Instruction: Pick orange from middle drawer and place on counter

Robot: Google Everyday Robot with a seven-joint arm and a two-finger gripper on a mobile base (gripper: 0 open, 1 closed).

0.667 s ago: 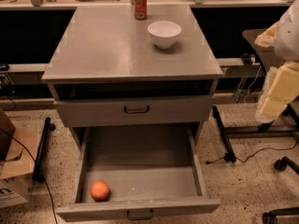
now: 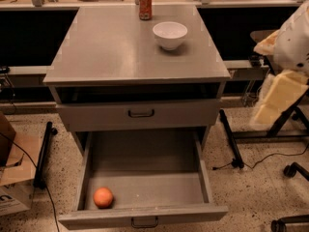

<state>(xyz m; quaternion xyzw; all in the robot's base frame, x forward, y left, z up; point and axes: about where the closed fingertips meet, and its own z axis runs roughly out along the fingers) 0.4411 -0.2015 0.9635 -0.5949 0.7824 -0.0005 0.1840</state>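
The orange point(image 2: 103, 197) lies in the front left corner of the open middle drawer point(image 2: 149, 190), which is pulled fully out toward me below a closed drawer front point(image 2: 141, 114). The grey counter point(image 2: 116, 47) tops the cabinet. My gripper point(image 2: 277, 98) shows as a cream-coloured part under the white arm at the right edge. It hangs higher than the cabinet's top, well right of the cabinet and far from the orange. It holds nothing that I can see.
A red-orange drink can point(image 2: 145, 4) and a white bowl point(image 2: 170, 34) stand at the back of the counter. A cardboard box point(image 2: 12, 178) sits on the floor at left. Black stand legs point(image 2: 231, 139) and cables lie on the floor at right.
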